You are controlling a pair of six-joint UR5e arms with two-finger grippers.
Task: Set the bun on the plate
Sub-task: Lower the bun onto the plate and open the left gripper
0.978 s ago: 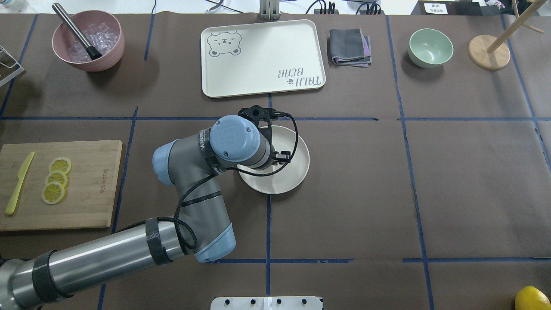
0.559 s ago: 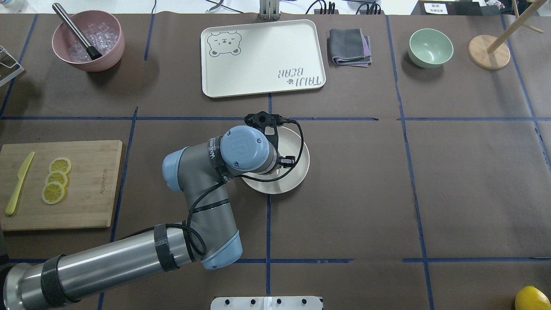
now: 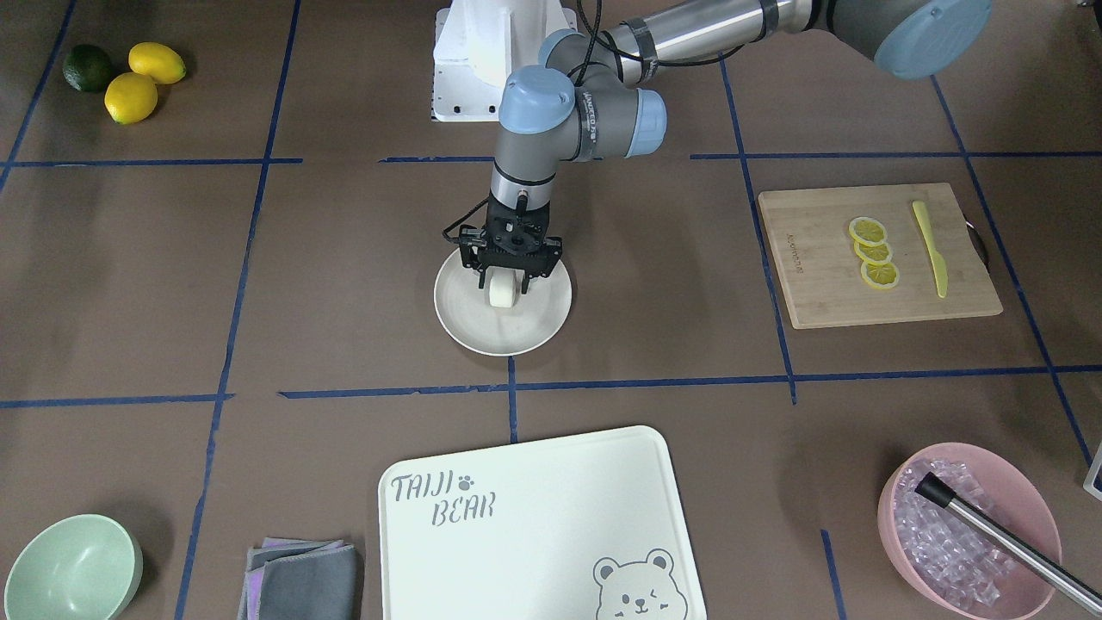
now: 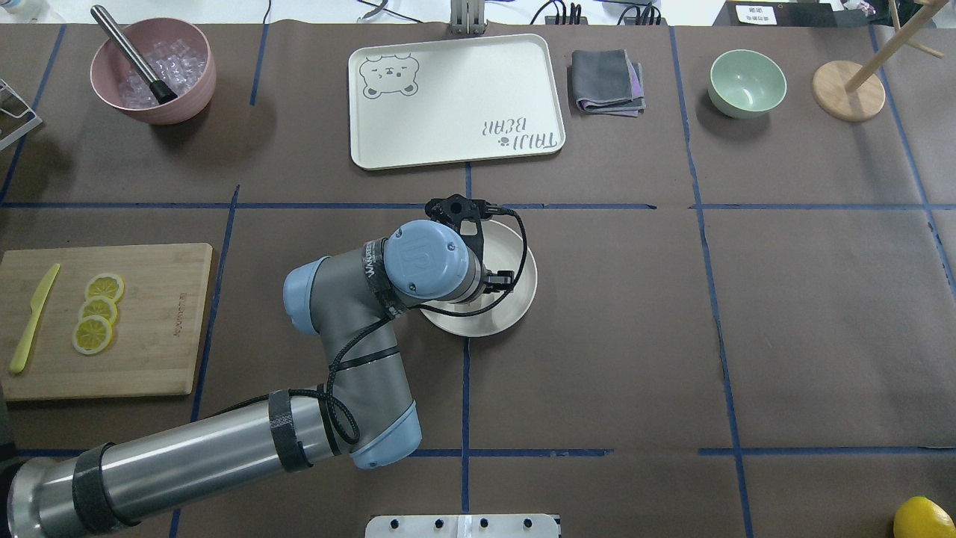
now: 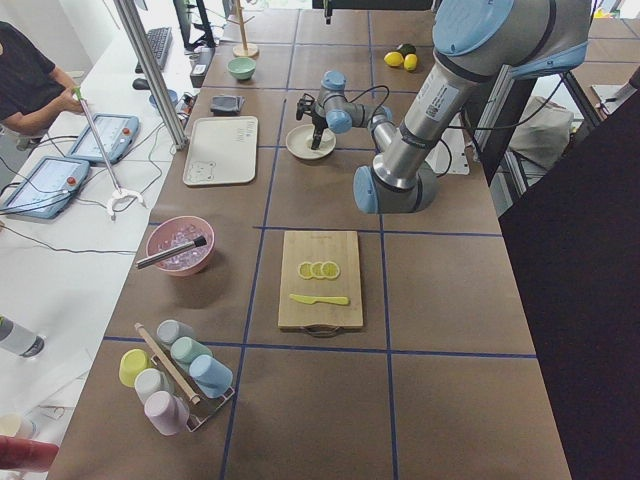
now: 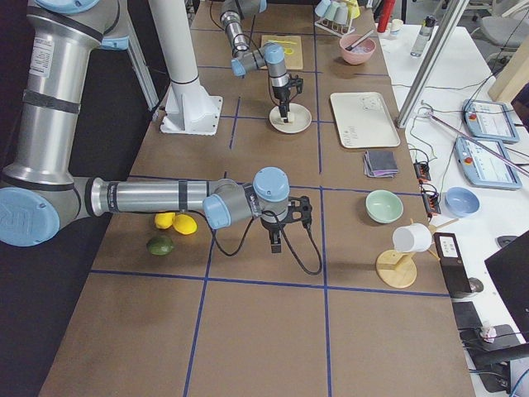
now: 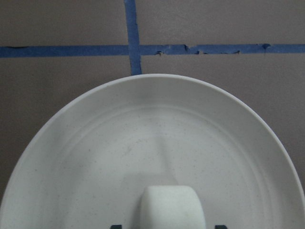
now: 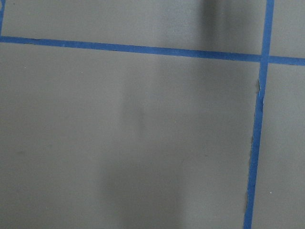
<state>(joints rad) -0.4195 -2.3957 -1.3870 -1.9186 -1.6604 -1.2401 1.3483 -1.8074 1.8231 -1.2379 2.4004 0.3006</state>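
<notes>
You can read "TAIJI BEAR" in grey letters on the white tray (image 3: 560,517), near a printed bear face.

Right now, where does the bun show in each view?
Exterior front-facing: bun near centre, over the plate.
Overhead exterior: hidden under the left arm.
Exterior left: too small to tell from the plate.
Exterior right: too small to tell.
Left wrist-mounted: bun at bottom centre.
Right wrist-mounted: not in it.
Shared landmark: the plate, next to a blue tape crossing; only the right wrist view lacks it.
</notes>
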